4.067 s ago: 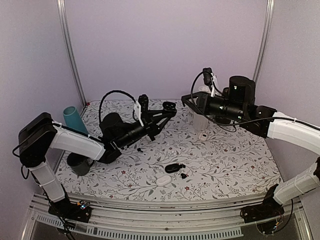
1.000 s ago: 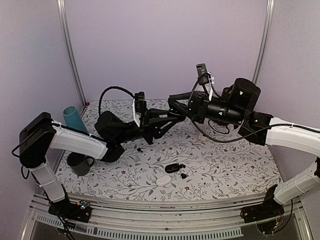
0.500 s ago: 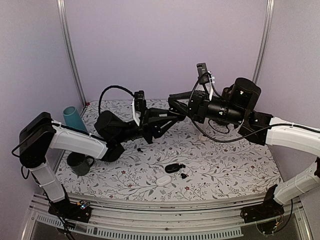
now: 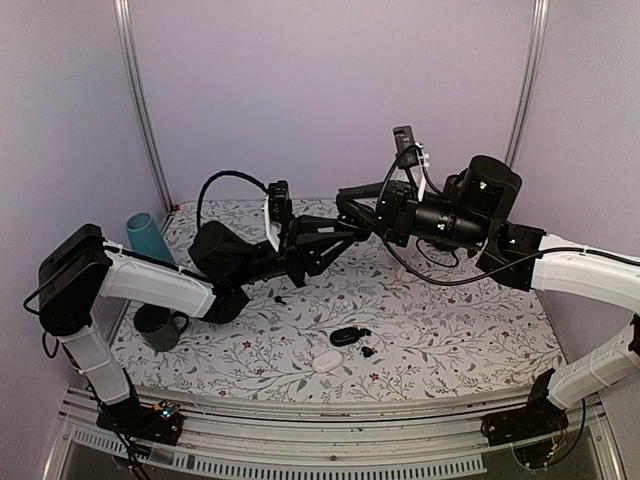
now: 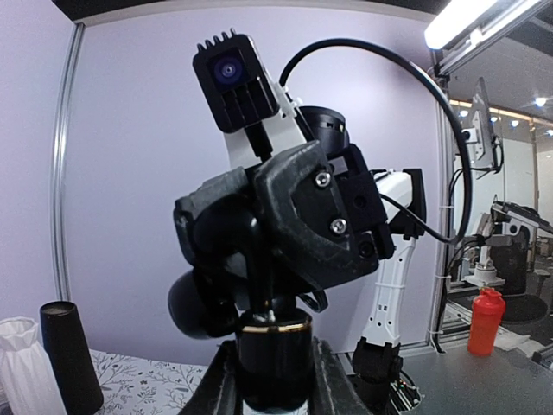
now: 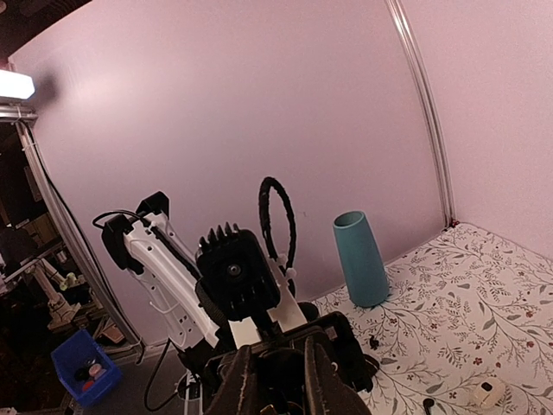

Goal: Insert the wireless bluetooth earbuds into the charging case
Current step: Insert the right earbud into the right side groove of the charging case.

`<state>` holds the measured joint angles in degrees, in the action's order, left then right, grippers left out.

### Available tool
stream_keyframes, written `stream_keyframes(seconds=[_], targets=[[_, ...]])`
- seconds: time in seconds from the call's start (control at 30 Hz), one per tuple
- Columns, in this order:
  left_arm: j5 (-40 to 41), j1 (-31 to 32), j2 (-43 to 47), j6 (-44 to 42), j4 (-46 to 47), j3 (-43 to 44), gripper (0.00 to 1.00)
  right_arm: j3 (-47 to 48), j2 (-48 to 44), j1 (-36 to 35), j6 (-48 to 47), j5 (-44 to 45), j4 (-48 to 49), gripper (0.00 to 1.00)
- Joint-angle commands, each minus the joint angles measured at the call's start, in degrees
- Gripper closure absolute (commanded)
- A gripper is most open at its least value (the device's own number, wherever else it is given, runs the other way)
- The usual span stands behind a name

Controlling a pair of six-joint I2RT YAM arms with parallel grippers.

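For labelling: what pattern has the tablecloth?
The tablecloth has floral vines on white; clearest in top external view.

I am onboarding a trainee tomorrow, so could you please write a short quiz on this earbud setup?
1. True or false: the left end effector and the right end effector face each other closely in the air above the table.
2. Which lies nearest the open black case? A) teal cup B) white case C) dark mug
3. Fill in: the loose earbud lies ___ the open black case.
Key: 1 true; 2 B; 3 outside.
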<state>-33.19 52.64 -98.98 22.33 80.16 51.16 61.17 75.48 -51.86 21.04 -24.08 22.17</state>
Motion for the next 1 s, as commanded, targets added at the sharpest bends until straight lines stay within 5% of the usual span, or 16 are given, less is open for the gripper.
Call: stream_keyframes(seconds=[0.0, 0.97], targets=[[0.61, -0.17, 3.24, -0.16, 6.77, 1.68, 1.0, -1.24, 0.39, -0.32, -1.29, 1.43, -5.34, 0.85], [0.8, -0.34, 4.69, -2.4, 4.22, 1.49, 1.0, -2.65, -1.61, -0.32, -2.82, 4.82, -7.35, 0.83]])
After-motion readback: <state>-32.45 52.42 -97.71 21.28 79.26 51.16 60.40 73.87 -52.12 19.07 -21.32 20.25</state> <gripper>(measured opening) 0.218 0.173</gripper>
